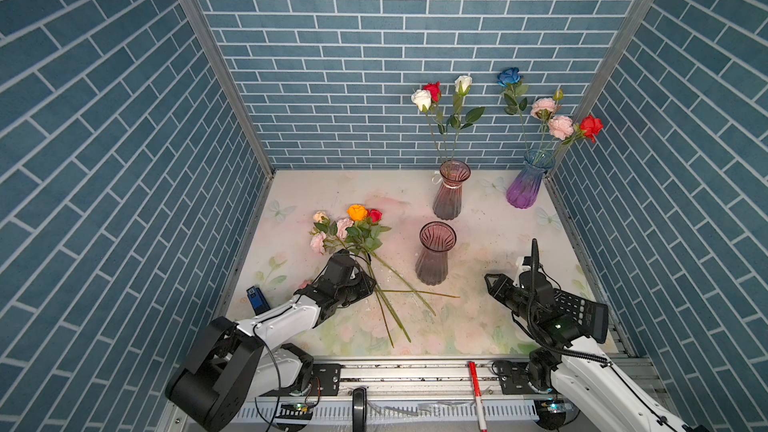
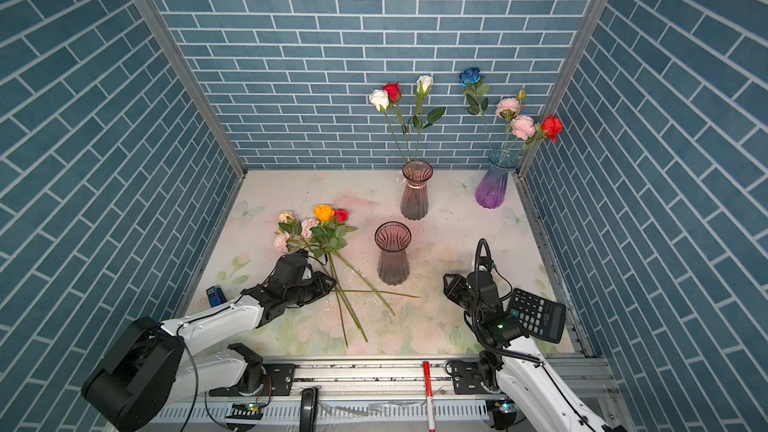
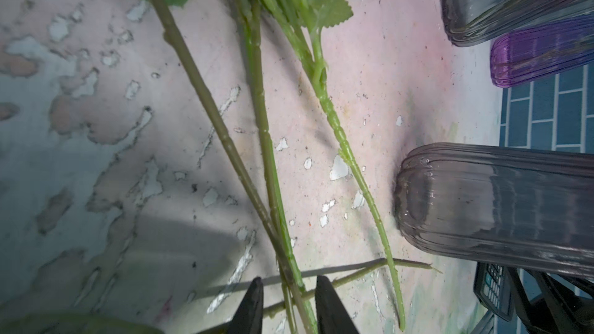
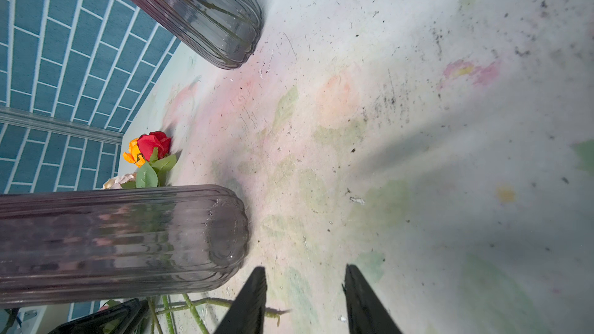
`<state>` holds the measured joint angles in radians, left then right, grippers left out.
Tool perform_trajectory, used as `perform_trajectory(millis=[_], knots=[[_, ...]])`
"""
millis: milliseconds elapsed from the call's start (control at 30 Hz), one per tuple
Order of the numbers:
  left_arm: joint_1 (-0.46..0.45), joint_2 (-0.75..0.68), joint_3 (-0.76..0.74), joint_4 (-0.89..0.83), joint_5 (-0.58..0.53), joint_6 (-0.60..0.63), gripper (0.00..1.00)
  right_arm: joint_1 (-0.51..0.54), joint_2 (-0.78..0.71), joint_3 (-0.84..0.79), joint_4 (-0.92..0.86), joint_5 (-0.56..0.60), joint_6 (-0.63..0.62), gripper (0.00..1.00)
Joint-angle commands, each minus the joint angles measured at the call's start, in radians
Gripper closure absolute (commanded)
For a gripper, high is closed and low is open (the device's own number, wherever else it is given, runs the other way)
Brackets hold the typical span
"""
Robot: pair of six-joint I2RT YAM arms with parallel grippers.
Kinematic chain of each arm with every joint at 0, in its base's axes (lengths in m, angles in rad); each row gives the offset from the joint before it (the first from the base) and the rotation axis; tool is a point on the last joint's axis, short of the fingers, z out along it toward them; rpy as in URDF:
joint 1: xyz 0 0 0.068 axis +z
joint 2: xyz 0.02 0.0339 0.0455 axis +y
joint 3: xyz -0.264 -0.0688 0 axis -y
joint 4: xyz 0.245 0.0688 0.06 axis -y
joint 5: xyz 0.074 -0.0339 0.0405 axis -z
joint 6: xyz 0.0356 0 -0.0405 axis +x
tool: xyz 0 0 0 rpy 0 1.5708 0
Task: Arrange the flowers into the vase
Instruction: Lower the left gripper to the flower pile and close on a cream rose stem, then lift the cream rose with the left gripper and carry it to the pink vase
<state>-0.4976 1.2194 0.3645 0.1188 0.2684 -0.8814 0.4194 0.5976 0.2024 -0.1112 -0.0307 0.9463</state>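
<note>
Loose flowers (image 1: 356, 231): a bunch with orange, red, pink and cream blooms, lying flat on the floral table (image 1: 469, 322) left of centre, stems (image 3: 262, 136) fanned toward the front edge. Left gripper (image 3: 289, 281): low over those stems, jaws partly apart and straddling two or three of them; whether either finger presses a stem is unclear, as the stems blur where they pass between the fingers. Empty vase (image 1: 434, 261): smoky pink ribbed glass, upright at centre, near the stem ends. Rear smoky vase (image 1: 450, 195): upright, holding white and red roses (image 1: 422, 98). Blue-to-purple vase (image 1: 527, 187): upright in the back right corner, holding blue, pink and red blooms (image 1: 560, 126). Right gripper (image 4: 305, 273): front right, jaws well apart, holding nothing. Calculator (image 1: 582, 313): beside the right arm.
</note>
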Motion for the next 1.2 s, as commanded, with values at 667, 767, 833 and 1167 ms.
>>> perform_trajectory(millis=[667,767,833,1167], knots=[[0.008,-0.025,0.025,-0.015,-0.05,0.012,0.98,-0.007,0.03,0.028,0.017,-0.008,0.029,0.58],[0.006,-0.117,0.027,-0.071,-0.079,0.006,1.0,-0.008,0.027,0.027,0.012,-0.005,0.029,0.58],[0.006,-0.189,0.036,-0.113,-0.098,0.003,1.0,-0.009,0.025,0.027,0.011,-0.003,0.029,0.58],[-0.01,-0.541,0.238,-0.202,-0.171,0.043,1.0,-0.008,0.027,0.024,0.015,-0.003,0.032,0.58]])
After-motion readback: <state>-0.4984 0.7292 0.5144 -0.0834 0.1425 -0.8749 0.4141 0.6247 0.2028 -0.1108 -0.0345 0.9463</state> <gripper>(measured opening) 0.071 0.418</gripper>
